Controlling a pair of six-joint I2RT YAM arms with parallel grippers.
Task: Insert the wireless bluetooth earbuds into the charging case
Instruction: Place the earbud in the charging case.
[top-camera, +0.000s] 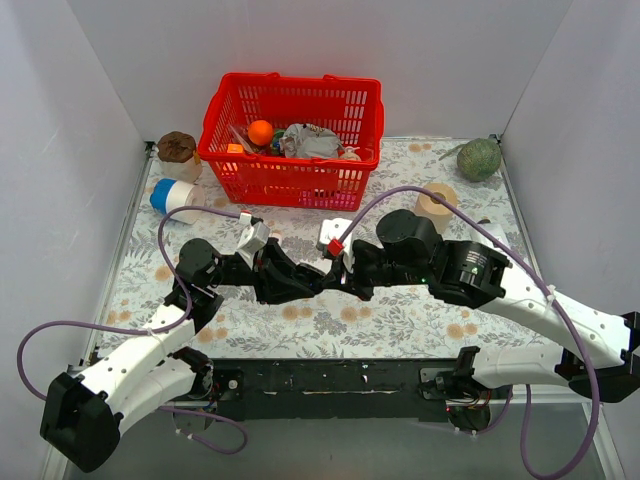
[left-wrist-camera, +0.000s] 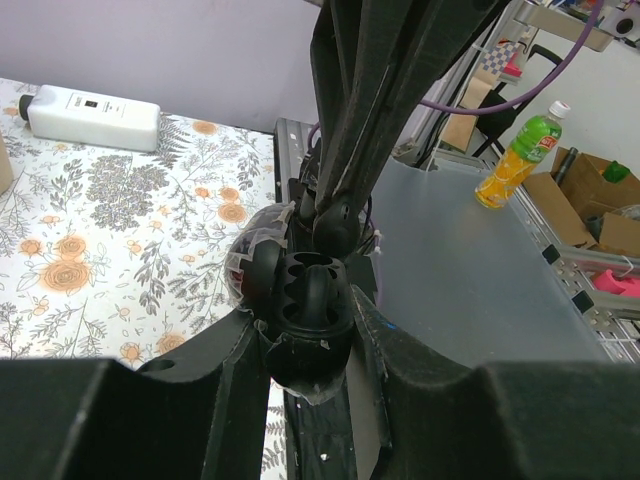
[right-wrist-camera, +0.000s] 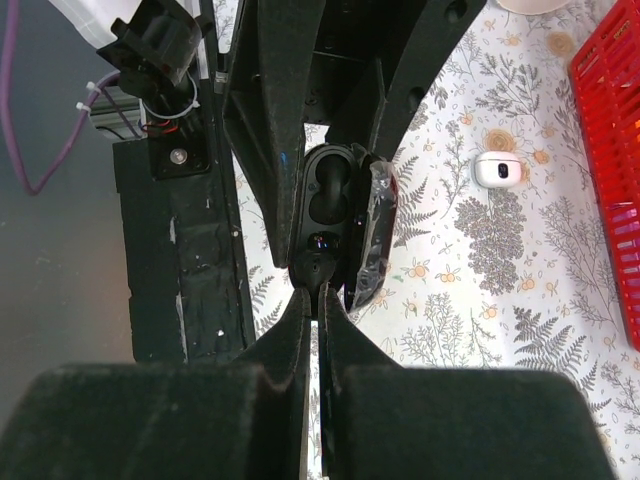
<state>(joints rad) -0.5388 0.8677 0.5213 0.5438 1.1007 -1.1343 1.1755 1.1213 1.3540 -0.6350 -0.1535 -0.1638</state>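
Black earbud (right-wrist-camera: 317, 266) half hidden in right pincer (right-wrist-camera: 318, 296), case (right-wrist-camera: 332, 188) open

From above, the case (right-wrist-camera: 330, 210) is hidden where the left tool (left-wrist-camera: 305, 335) and right tool (right-wrist-camera: 318, 290) meet. The right tool's tips cover most of the dark bud (right-wrist-camera: 318, 266). In the right wrist view, the basket (right-wrist-camera: 610, 150) beyond the case is cut off.

Right wrist view. An open black charging case (right-wrist-camera: 333, 205), its lid (right-wrist-camera: 376, 240) wrapped in clear film, is held between the fingers of the left gripper (right-wrist-camera: 335, 200). A black earbud (right-wrist-camera: 316, 267) is pinched at the tips of the right gripper (right-wrist-camera: 318, 300), whose fingers are parted only by a narrow slit, and is presented at the case's near end. A white charging case (right-wrist-camera: 497, 170) is seen lying on the floral table cover (right-wrist-camera: 470, 300), well apart, with a red basket (right-wrist-camera: 612, 150) cut off by the right edge.
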